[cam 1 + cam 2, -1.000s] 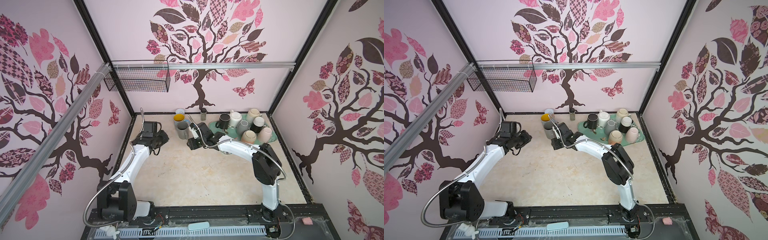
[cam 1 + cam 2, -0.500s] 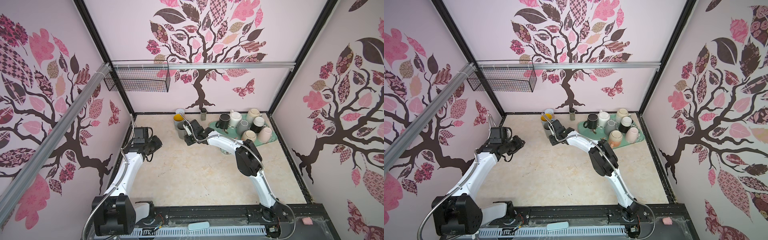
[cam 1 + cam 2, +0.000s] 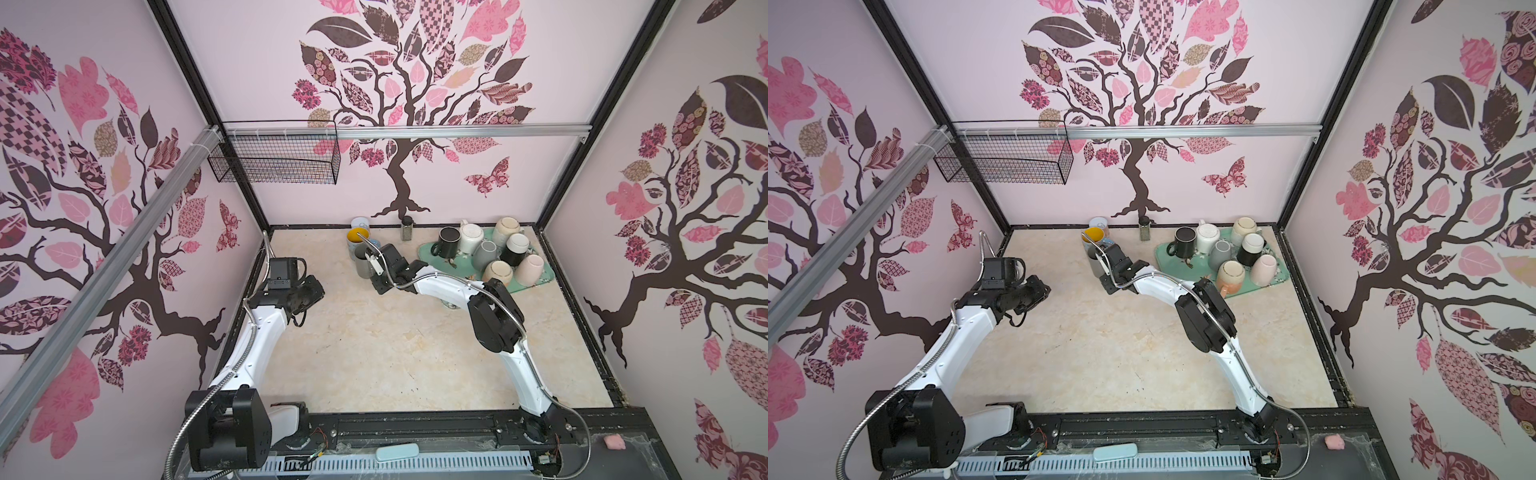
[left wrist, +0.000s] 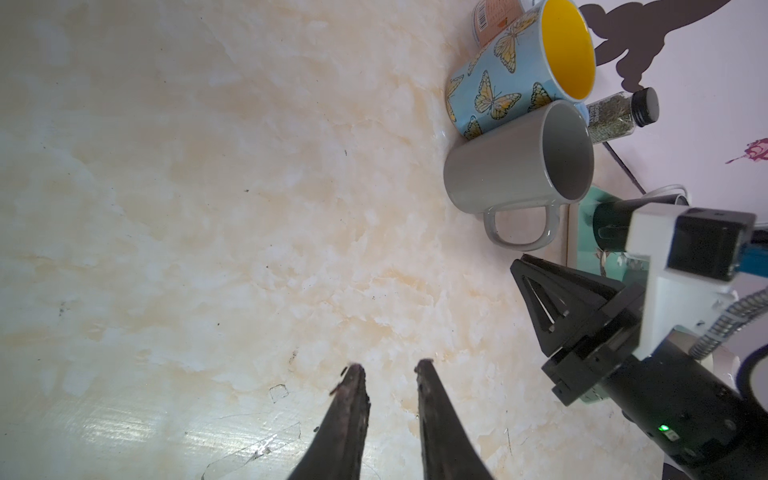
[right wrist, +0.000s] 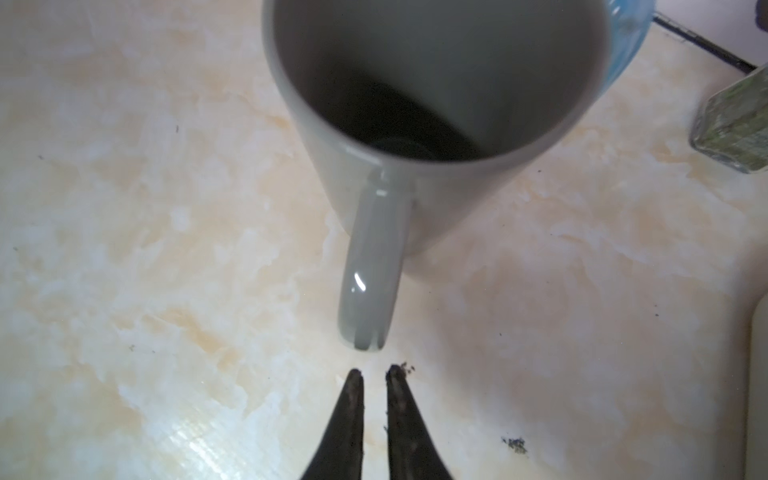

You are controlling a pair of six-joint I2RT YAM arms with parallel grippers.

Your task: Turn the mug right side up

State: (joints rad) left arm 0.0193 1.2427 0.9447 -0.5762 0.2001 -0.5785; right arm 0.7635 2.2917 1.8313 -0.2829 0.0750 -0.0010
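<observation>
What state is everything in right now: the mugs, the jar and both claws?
Grey mug, upright, mouth up, empty, free.
Butterfly mug, upright, empty.
Spice jar, upright, capped.
Right claw, nearly shut, empty, just short of the grey mug's handle.
Left claw, slightly open, empty.

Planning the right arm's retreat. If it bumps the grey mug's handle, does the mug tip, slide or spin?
The grey mug looks like glazed ceramic: probably stiff, slick, chippable. Upright on the smooth table, it would likely slide or spin from a bump on its handle rather than tip. The butterfly mug close behind could get knocked.
</observation>
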